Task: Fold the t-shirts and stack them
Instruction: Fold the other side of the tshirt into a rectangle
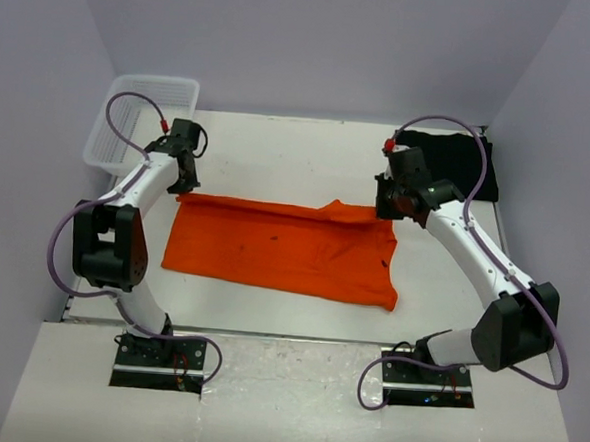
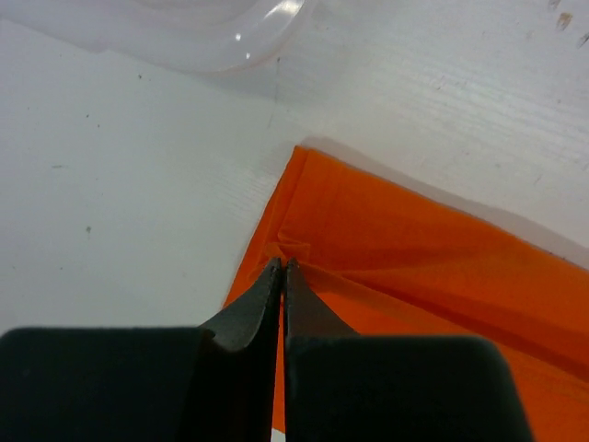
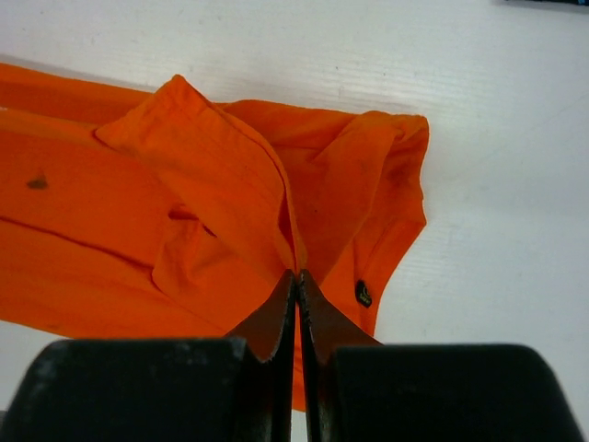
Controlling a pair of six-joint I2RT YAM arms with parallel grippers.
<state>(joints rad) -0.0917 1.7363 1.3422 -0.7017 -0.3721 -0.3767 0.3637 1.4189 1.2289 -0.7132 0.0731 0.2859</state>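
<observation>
The orange t-shirt (image 1: 283, 248) lies spread across the middle of the table, folded lengthwise. My left gripper (image 1: 184, 182) is shut on its far left corner; in the left wrist view the closed tips (image 2: 282, 265) pinch a fold of the orange t-shirt (image 2: 414, 249). My right gripper (image 1: 387, 209) is shut on its far right edge; in the right wrist view the tips (image 3: 297, 274) pinch a ridge of the orange t-shirt (image 3: 221, 175) near a sleeve. The black t-shirt (image 1: 449, 160) lies folded at the far right, behind the right arm.
A white mesh basket (image 1: 141, 121) stands at the far left corner, just behind the left gripper; its rim shows in the left wrist view (image 2: 230, 37). Purple walls close in the table on three sides. A small black label (image 3: 364, 294) sits by the shirt's collar.
</observation>
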